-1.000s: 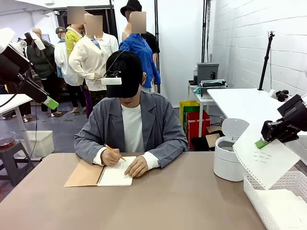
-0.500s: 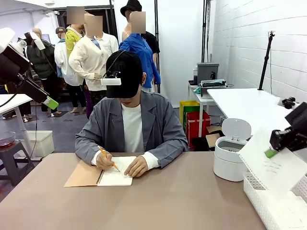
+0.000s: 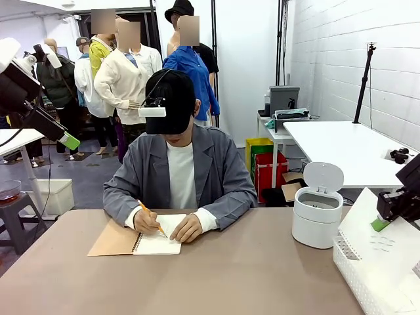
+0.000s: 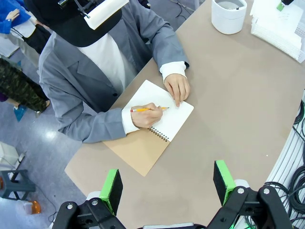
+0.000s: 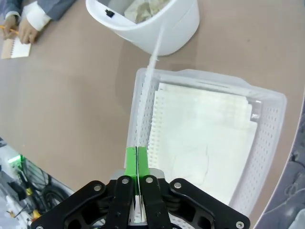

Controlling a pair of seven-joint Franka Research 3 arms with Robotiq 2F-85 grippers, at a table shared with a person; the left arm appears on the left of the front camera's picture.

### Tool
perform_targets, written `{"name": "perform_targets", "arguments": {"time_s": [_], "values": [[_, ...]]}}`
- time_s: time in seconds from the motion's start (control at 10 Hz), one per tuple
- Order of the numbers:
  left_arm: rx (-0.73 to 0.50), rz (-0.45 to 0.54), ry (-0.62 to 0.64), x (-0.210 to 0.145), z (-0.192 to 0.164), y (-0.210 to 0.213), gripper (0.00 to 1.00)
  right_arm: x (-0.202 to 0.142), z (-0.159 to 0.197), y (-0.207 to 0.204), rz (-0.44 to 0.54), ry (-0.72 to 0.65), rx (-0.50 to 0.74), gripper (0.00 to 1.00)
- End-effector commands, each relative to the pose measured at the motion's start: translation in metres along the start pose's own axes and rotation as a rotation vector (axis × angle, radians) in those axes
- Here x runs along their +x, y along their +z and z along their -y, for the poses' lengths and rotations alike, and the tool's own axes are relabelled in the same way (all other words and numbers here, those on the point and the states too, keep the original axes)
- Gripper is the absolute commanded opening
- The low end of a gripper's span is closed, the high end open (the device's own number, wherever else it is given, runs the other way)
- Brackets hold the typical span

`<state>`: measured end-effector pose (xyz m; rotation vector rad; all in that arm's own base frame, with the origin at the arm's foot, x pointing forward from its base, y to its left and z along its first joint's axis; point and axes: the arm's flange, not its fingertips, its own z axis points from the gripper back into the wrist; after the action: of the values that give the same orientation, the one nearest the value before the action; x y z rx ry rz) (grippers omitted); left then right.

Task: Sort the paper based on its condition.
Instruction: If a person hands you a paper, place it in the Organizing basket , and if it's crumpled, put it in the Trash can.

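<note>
— What do we have nearest to us?
— Our right jaws are pressed together on the top edge of a smooth sheet (image 3: 369,254), with the green pads (image 5: 131,160) flat against it. We hold it slanted over the white mesh basket (image 5: 269,143) at the right end of the surface (image 3: 249,275).
— And inside the basket?
— More flat sheets (image 5: 205,133) lie stacked in it, beneath the one we hold.
— Our left side?
— The left jaws stand wide apart with nothing between them. They are raised off to the left, well away from the paper.
— Just past the basket?
— A white bin (image 3: 316,220) with its lid up stands close beside the basket, though we cannot tell whether they touch. A crumpled wad (image 5: 143,9) sits inside it.
— Farther across?
— A spiral notebook (image 3: 141,240) lies open near the far edge. A person (image 3: 180,170) in a grey jacket leans over it. One hand (image 3: 146,222) holds a pencil (image 4: 148,109) to the page and the other hand (image 3: 188,230) rests on the paper.
</note>
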<state>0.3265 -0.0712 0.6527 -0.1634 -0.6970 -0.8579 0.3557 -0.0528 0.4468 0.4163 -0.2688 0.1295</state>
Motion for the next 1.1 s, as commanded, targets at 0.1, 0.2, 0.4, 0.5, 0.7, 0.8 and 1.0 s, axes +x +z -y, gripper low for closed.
{"name": "perform_targets", "arguments": {"time_s": [0.1,0.2,0.4,0.5,0.7,0.8,1.0], "values": [[-0.002,0.003,0.003,-0.001,0.0,0.0,1.0,-0.054,0.0,-0.03,-0.084,-0.015,-0.032,0.0],[-0.002,0.003,0.003,-0.001,0.0,0.0,1.0,-0.061,0.004,-0.034,-0.119,-0.025,-0.038,0.0],[-0.002,0.003,0.003,-0.001,0.0,0.0,1.0,-0.066,0.005,-0.05,-0.157,-0.037,0.002,0.0],[-0.002,0.003,0.003,-0.001,0.0,0.0,1.0,-0.069,0.005,-0.051,-0.187,-0.033,0.013,0.0],[-0.002,0.003,0.003,-0.001,0.0,0.0,1.0,-0.073,0.005,-0.058,-0.189,-0.049,0.01,0.0],[-0.002,0.003,0.003,-0.001,0.0,0.0,1.0,-0.07,0.006,-0.06,-0.198,-0.044,0.019,0.0],[-0.002,0.003,0.003,-0.001,0.0,0.0,1.0,-0.067,0.006,-0.067,-0.197,-0.056,0.016,0.0]]}}
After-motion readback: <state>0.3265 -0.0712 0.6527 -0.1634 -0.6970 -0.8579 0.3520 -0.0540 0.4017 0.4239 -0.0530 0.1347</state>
